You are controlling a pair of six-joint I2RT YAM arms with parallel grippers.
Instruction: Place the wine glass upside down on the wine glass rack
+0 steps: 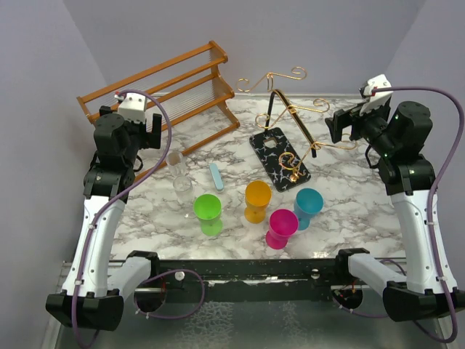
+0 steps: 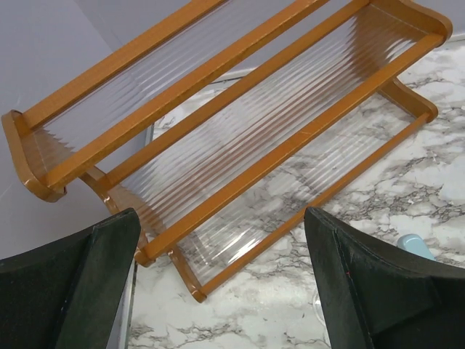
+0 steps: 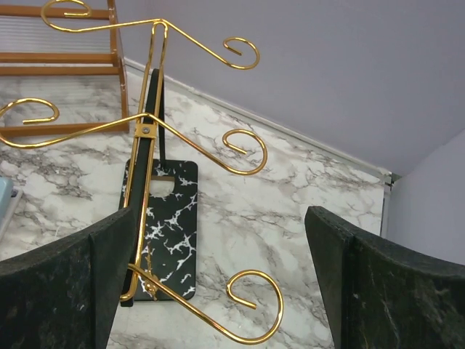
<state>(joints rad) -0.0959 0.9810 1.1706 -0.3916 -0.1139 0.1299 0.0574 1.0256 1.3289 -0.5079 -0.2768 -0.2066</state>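
The left gripper (image 2: 221, 215) and right gripper (image 3: 220, 217) hung spread, empty; the clear wine glass (image 1: 179, 177) sat apart from the gold-wire, black-based rack (image 1: 280, 154).

We see the left arm (image 1: 98, 218) raised off its base, elbow high, wrist pointing forward. The left gripper (image 1: 152, 129) has its jaws spread wide and is empty. The right arm (image 1: 415, 218) mirrors it, wrist turned inward. The right gripper (image 1: 340, 128) is also spread wide and empty.
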